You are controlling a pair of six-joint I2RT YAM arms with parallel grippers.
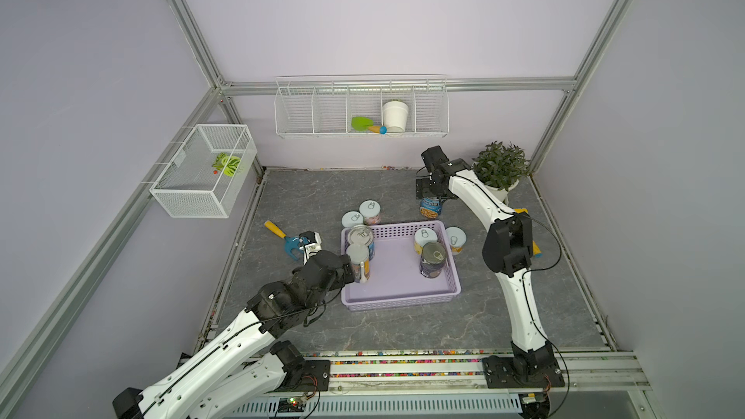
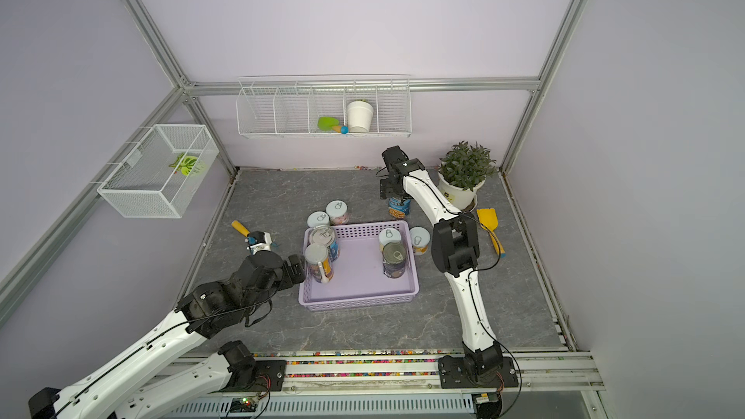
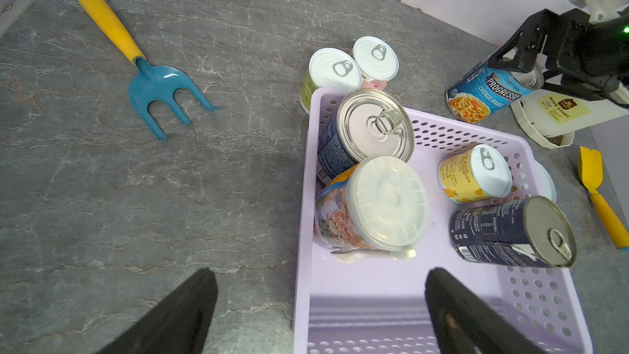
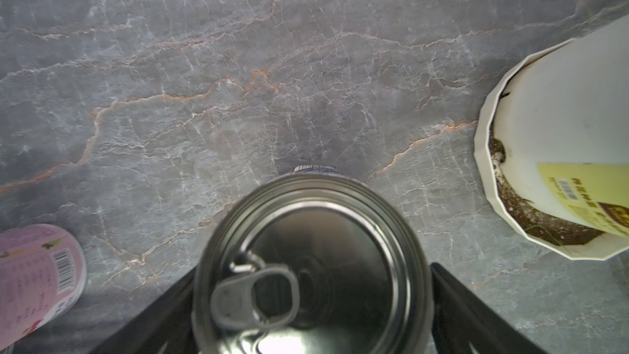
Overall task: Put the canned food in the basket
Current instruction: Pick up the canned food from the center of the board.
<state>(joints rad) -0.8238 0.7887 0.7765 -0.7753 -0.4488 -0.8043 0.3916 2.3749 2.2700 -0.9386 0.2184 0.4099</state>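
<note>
Left gripper (image 3: 318, 279): spread wide, holding nothing; poised at the left wall of the basket (image 1: 403, 303), just beside the plastic-lidded can.
Green-labelled short can (image 3: 335, 69), pink-labelled short can (image 3: 375, 57): upright on the table, just outside the basket's far-left corner, close together.
Along the basket's left wall, inside: blue silver-topped can (image 1: 360, 235) and plastic-lidded can (image 1: 358, 260), both upright.
Along the basket's right wall, inside: yellow-labelled short can (image 1: 425, 237) and dark-labelled can (image 1: 433, 259), upright.
Fourth short can (image 1: 456, 239): on the table, just outside the basket's right wall.
Progresso soup can (image 1: 431, 208): upright on the table, beyond the basket's far-right corner.
Right gripper (image 1: 430, 196): spread wide, straddling the Progresso soup can's top, nothing lifted.
Step in hand: likely the grasp of a fifth can; four in, four out.
Next move: closing squarely on the can's sides, lifting clear of the basket's far wall, lowering onto its bare middle floor; potted plant (image 1: 501, 165) close by.
Hard to make out: whether pads touch the can; its lid hidden under the gripper in both top views; fourth short can mostly hidden behind the basket's wall in the left wrist view.
</note>
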